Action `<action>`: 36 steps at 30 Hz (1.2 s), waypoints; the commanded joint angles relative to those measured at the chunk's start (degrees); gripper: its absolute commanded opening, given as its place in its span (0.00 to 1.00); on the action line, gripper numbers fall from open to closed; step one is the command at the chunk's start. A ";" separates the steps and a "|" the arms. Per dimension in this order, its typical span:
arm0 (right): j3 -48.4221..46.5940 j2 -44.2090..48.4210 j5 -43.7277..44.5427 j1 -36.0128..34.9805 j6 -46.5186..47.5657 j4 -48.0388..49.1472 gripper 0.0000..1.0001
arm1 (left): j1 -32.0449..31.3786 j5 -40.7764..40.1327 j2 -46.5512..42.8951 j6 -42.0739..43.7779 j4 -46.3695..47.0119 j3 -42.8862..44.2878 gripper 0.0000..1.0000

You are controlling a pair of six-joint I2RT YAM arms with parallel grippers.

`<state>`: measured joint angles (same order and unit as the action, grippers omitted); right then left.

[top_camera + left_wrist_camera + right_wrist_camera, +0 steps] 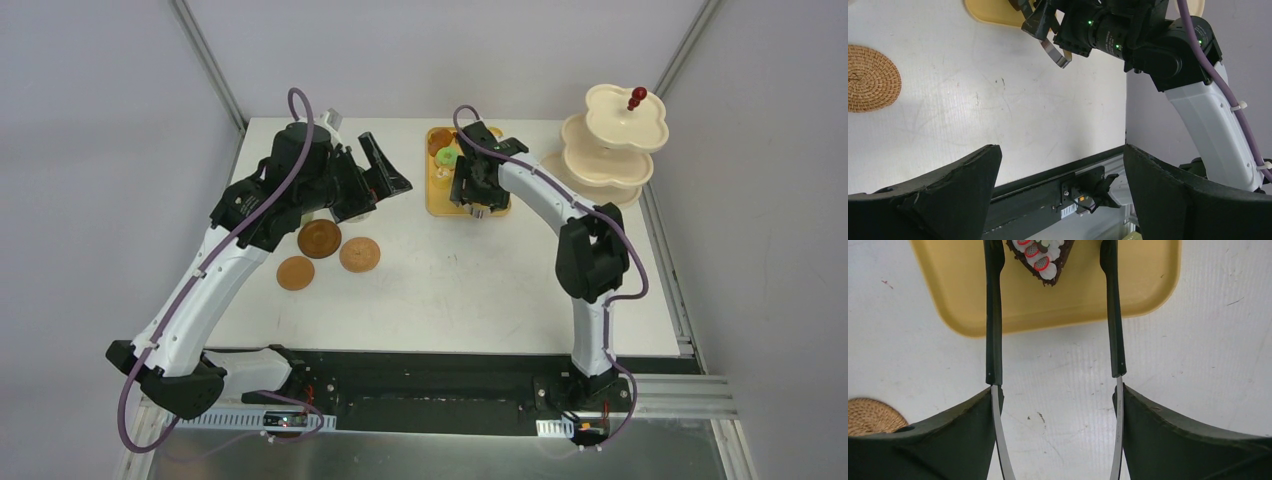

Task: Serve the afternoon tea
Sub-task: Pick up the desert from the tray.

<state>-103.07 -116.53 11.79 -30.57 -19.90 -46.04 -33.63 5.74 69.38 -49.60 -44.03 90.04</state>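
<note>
Three round brown coasters lie on the table at left centre; one shows in the left wrist view. My left gripper is open and empty, held above the table right of the coasters. My right gripper is closing on the black tongs, whose arms stand spread either side of a chocolate toy pastry slice on the yellow tray. Other small pastries lie on the tray. The cream three-tier stand with a red knob is at the back right. The mugs are hidden.
The yellow tray sits at the back centre of the white table. My left arm covers the back left part of the table. A coaster edge shows at the lower left of the right wrist view. Grey walls close in both sides.
</note>
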 commanded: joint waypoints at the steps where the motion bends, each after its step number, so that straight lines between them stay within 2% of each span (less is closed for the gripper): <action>1: -4.52 -2.14 6.16 -0.57 2.40 -3.23 0.79 | 1.00 1.51 -1.57 2.03 0.14 -0.12 0.97; 6: -7.14 -4.00 6.11 -1.14 2.50 -3.99 0.75 | 1.65 2.23 -2.13 2.55 -0.48 0.02 0.97; 10: -8.36 -4.49 4.92 -1.11 2.54 -4.19 0.65 | 2.39 2.77 -2.33 3.21 -0.90 0.37 0.97; 13: -8.67 -4.80 4.10 -0.99 2.40 -4.47 0.54 | 2.84 3.65 -2.16 3.46 -1.01 0.57 0.97; 18: -8.94 -5.14 2.30 -0.53 2.57 -4.54 0.44 | 3.43 5.09 -1.61 3.37 -0.55 0.58 0.97; 23: -9.81 -6.05 1.26 -0.06 3.95 -5.20 0.20 | 3.74 6.18 -1.38 2.82 0.06 0.02 0.97; 26: -10.11 -5.89 0.81 0.01 5.46 -4.85 0.00 | 3.81 6.24 -1.74 2.46 0.41 -0.42 0.97; 36: -5.75 0.41 -0.66 0.35 7.12 -1.66 0.00 | 3.92 5.90 -2.43 1.93 0.55 -1.33 0.97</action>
<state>-110.26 -122.17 12.36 -30.48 -14.02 -49.30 -30.26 10.50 68.45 -47.31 -44.91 89.08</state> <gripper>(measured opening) 0.725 0.971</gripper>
